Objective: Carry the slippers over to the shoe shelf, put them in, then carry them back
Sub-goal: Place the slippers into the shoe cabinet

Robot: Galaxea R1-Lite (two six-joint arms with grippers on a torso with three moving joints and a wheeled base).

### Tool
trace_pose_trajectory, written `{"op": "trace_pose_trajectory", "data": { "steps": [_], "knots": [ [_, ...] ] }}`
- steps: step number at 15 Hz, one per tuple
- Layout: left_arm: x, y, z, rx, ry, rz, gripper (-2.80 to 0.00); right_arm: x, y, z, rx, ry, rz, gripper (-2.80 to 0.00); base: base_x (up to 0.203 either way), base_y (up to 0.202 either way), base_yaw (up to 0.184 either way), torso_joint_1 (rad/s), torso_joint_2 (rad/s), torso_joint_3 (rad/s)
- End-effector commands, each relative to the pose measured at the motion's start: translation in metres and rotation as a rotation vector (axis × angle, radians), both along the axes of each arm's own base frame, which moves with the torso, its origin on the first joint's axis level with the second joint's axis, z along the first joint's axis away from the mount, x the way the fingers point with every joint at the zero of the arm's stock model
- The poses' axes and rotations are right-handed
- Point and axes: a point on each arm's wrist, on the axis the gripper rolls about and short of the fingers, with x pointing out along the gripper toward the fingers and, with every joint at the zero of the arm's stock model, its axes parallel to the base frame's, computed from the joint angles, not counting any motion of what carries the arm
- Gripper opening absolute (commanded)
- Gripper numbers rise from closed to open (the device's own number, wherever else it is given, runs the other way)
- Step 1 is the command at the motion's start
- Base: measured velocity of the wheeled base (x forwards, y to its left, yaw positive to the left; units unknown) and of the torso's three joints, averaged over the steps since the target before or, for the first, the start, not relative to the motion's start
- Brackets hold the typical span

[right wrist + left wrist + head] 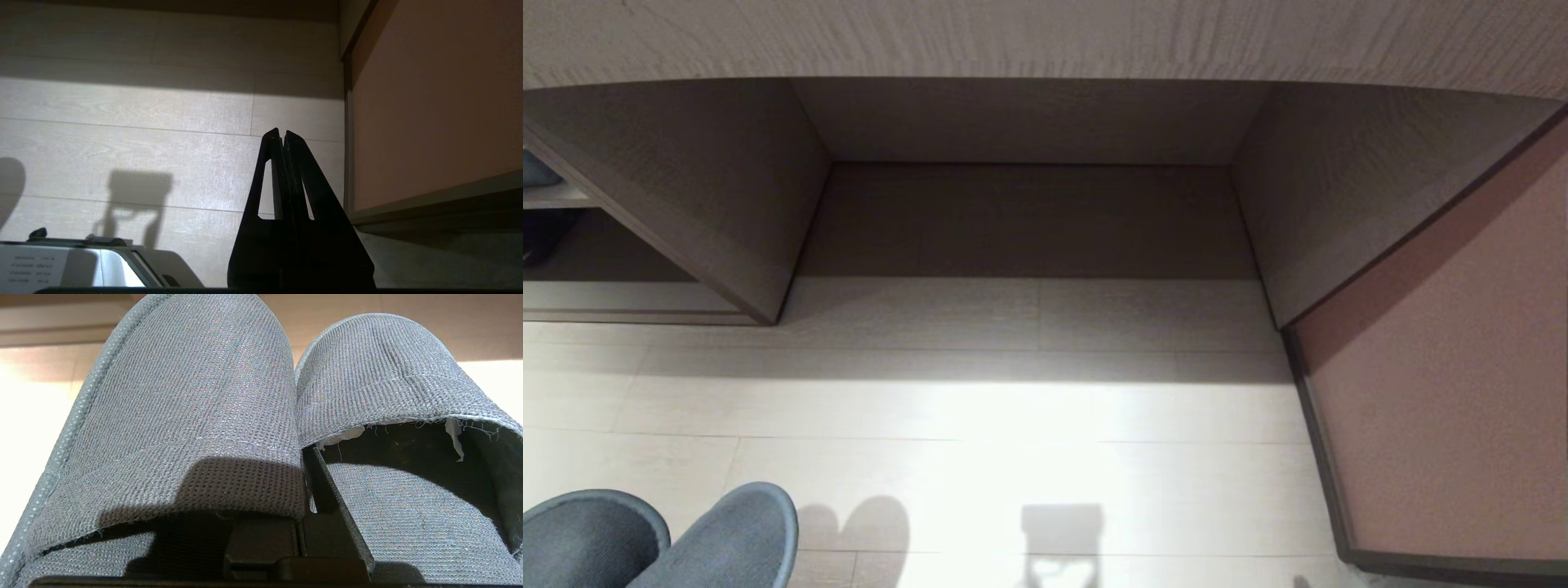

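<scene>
Two grey fabric slippers (196,416) fill the left wrist view side by side, toes pointing away. My left gripper (305,469) is shut on their adjoining inner edges. One black finger (322,486) shows inside the opening of the second slipper (384,375); the other is hidden under the first one's upper. In the head view only the slippers' toes (719,539) show, at the bottom left above the floor. The shoe shelf (621,298) is at the far left, only partly in view. My right gripper (282,134) hangs shut and empty over the floor.
Straight ahead is the wide desk knee recess (1029,220) under the desk top (1045,37). A pink wall panel (1462,392) with a dark skirting closes off the right side. Pale floorboards (1013,408) lie between me and the furniture. Part of my base (81,265) shows in the right wrist view.
</scene>
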Motion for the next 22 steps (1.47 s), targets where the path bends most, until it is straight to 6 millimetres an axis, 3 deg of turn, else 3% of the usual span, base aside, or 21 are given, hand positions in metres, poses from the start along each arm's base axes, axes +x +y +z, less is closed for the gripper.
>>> {"op": "trace_pose_trajectory", "data": {
  "steps": [1, 22],
  "knots": [
    [0.0001, 0.0000, 0.0000, 0.001, 0.001, 0.000, -2.80, 0.0000, 0.0000, 0.0000, 0.000, 0.000, 0.000, -2.80, 0.000, 0.000, 0.000, -0.001, 0.00, 0.200],
    [0.0001, 0.0000, 0.0000, 0.001, 0.001, 0.000, -2.80, 0.0000, 0.0000, 0.0000, 0.000, 0.000, 0.001, -2.80, 0.000, 0.000, 0.000, 0.003, 0.00, 0.203]
  ]
}}
